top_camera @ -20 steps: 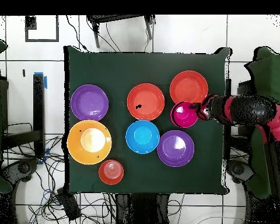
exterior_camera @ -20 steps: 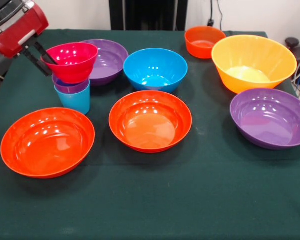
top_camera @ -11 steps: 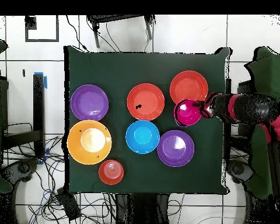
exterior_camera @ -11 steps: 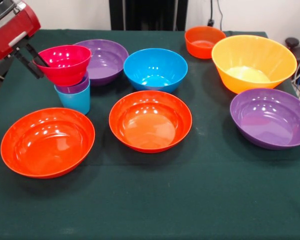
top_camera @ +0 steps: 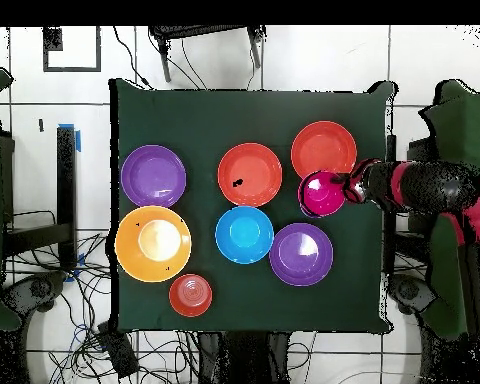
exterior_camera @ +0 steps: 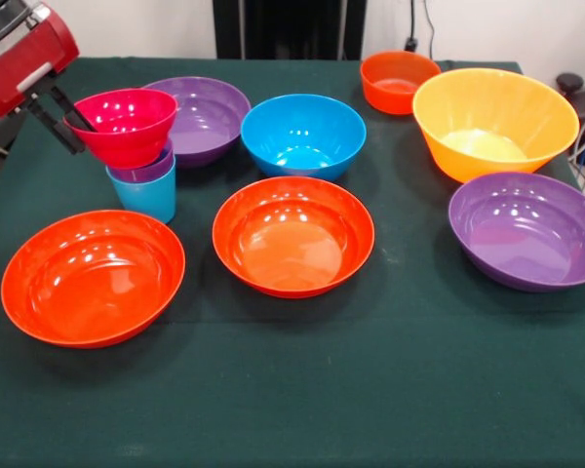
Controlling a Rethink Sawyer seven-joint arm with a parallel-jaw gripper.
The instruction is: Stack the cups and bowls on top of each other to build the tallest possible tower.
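A light blue cup [exterior_camera: 146, 198] stands at the table's left with a purple cup [exterior_camera: 144, 171] nested in it. The small pink bowl [exterior_camera: 127, 125] rests tilted on the purple cup, leaning left. My gripper [exterior_camera: 73, 122] is shut on the pink bowl's left rim, one finger inside and one outside. From overhead, the pink bowl [top_camera: 322, 194] covers both cups and the gripper [top_camera: 346, 188] holds its right edge.
Around the stack sit a wide purple bowl [exterior_camera: 210, 117] just behind, a blue bowl [exterior_camera: 302, 132], two orange-red bowls [exterior_camera: 292, 234] [exterior_camera: 93, 278], a small orange bowl [exterior_camera: 398, 80], a large yellow-orange bowl [exterior_camera: 494, 122] and another purple bowl [exterior_camera: 526, 231].
Over the first half second the gripper drew left with the pink bowl, shifting and tilting it on the purple cup. Since then nothing has moved.
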